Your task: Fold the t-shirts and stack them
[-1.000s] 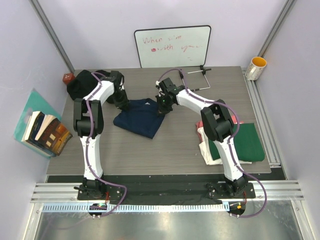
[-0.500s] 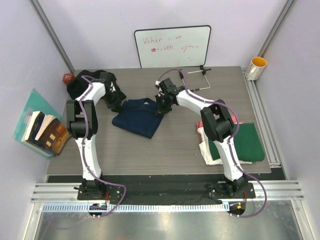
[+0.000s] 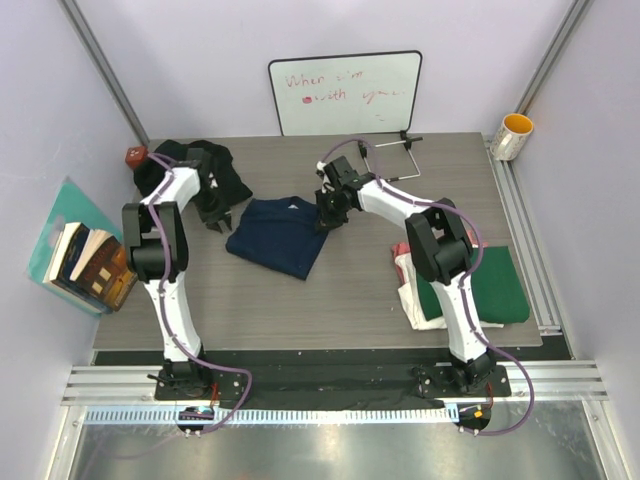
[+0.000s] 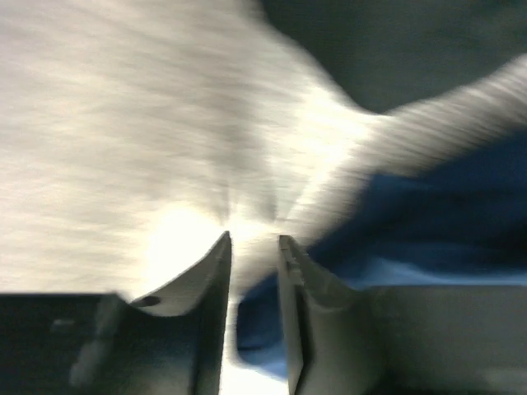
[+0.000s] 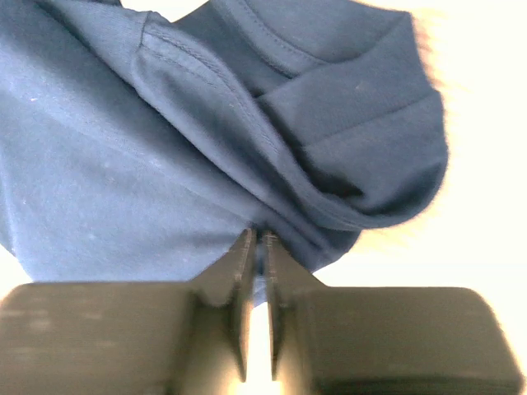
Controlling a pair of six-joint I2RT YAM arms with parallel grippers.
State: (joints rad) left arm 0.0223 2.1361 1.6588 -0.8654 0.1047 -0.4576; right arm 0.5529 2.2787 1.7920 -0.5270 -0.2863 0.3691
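Navy t-shirt (image 5: pixel 123 164) at right pincer (image 5: pixel 257 234) tips, just beside left pincer (image 4: pixel 254 239)

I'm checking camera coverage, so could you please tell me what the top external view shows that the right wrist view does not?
Only top external: the black t-shirt, the dark green t-shirt on the right-hand pile, the whiteboard. Only right wrist: the collar seam and its stitching, close up. Both: the navy t-shirt and the right end effector at its edge.

A robotics lab cell: plain partition walls (image 3: pixel 200 60), aluminium rails (image 3: pixel 330 382), a scribbled whiteboard (image 3: pixel 345 93) behind the tabletop (image 3: pixel 330 300).
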